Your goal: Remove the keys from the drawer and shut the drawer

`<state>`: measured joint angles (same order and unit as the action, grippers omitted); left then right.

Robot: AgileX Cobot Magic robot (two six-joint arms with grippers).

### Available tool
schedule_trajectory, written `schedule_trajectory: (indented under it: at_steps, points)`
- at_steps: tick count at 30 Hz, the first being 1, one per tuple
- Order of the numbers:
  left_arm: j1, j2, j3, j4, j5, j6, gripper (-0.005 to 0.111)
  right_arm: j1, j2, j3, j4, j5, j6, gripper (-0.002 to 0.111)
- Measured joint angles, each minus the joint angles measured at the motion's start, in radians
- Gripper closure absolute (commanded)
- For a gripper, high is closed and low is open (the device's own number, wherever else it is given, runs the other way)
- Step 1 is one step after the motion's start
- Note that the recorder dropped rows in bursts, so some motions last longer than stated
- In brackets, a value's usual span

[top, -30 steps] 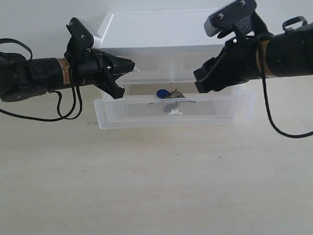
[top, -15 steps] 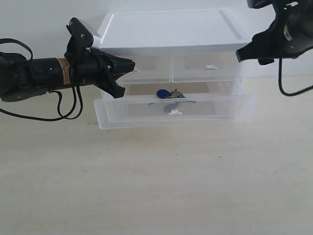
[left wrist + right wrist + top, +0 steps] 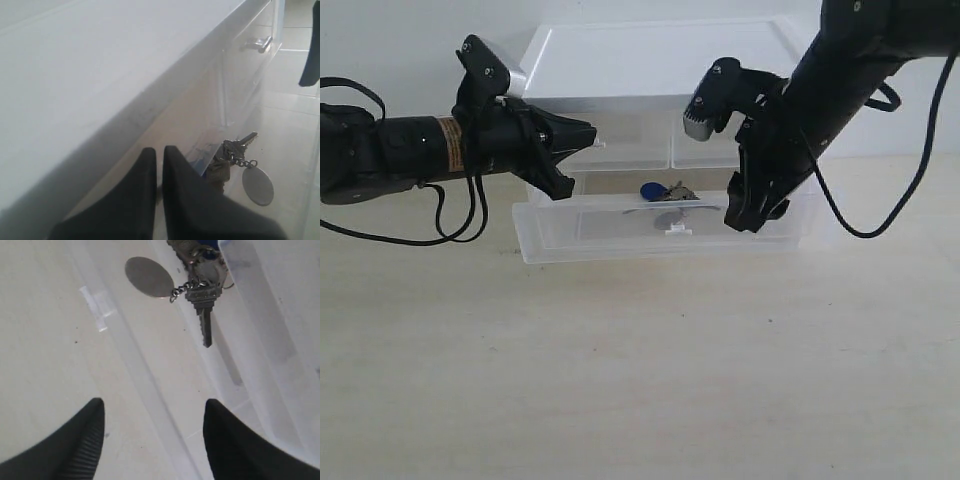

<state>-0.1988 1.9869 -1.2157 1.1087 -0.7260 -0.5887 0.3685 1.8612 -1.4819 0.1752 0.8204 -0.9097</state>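
status: the drawer [image 3: 600, 228] stands pulled out of the cabinet [image 3: 660, 60] on the table [image 3: 640, 380]. the keys [image 3: 666, 192] lie inside it, near the middle, untouched. neither step is done: the keys are not lifted out and the drawer is not closed.

right claw [image 3: 752, 212]: released, fingers well apart, grasping nothing. it points down over the drawer's right part, near the keys but apart from them. its wrist view shows keys and fob [image 3: 147, 277] ahead of the open fingers.

left claw [image 3: 588, 133]: clenched, fingers nearly together, empty, at the cabinet's upper left, above the drawer's left end.

change: half a second ago the right arm was raised at the upper right, away from the drawer; it has since come down over it. left arm, keys and drawer are unmoved.

judged remaining: reach, grasp, lift out, push shut.
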Motion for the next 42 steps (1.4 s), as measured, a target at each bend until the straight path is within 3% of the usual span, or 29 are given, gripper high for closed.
schedule_trajectory:
  at_steps: [14, 16, 20, 30, 37, 42]
  points:
    - [0.0, 0.001, -0.002, 0.007, -0.004, -0.011, 0.102, 0.015, 0.024, -0.002, -0.079, -0.128, -0.103, 0.055]
    - [0.0, 0.001, -0.002, 0.007, -0.004, -0.011, 0.102, 0.016, 0.025, -0.002, -0.079, -0.131, -0.126, 0.067]
    - [0.0, 0.001, -0.002, 0.007, -0.004, -0.011, 0.102, 0.016, 0.033, -0.013, -0.093, -0.111, -0.221, 0.109]
    - [0.0, 0.001, -0.002, 0.008, -0.004, -0.011, 0.102, 0.075, 0.005, -0.019, -0.125, 0.05, -0.299, 0.108]
    - [0.0, 0.001, -0.002, 0.008, -0.004, -0.011, 0.102, 0.122, -0.048, -0.013, -0.125, 0.238, -0.275, 0.108]
    - [0.0, 0.001, -0.002, 0.008, -0.004, -0.013, 0.102, 0.13, -0.057, -0.012, -0.175, 0.269, -0.213, 0.108]
